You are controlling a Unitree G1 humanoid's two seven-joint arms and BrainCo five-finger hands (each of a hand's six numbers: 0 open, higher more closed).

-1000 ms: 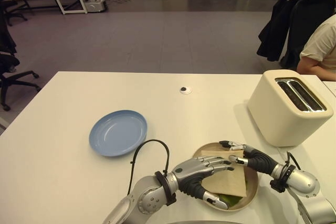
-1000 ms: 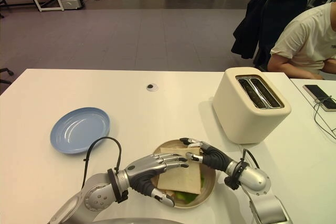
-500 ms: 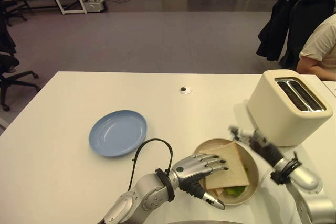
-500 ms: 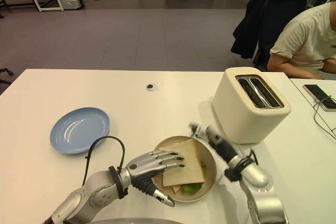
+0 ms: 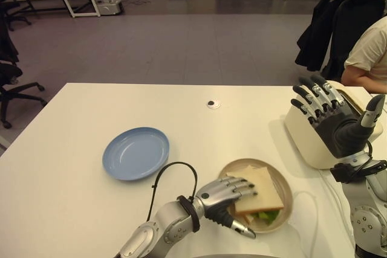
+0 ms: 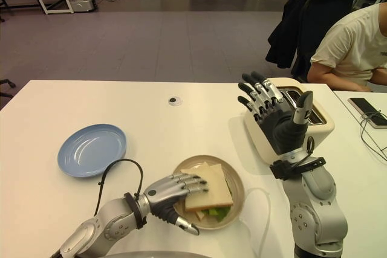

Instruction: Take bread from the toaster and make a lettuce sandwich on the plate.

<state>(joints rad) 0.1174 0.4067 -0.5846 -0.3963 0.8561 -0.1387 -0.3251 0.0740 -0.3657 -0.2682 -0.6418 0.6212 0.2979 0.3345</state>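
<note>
The sandwich (image 5: 261, 193) is held on the near plate (image 5: 285, 180) by the left hand (image 5: 221, 199), resting open on top of its left part, and should be released gently so that it is not pulled apart; the right hand (image 5: 334, 120) is raised, spread and empty, by the toaster (image 5: 304, 143).

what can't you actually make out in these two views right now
1. Slots of the toaster: in both views the raised right hand stands in front, so whether any bread is inside is hidden.
2. Most of the lettuce: only a green edge shows, and the top slice covers the rest.
3. The sandwich's left edge: it lies under the left hand, which rests open on top.
</note>
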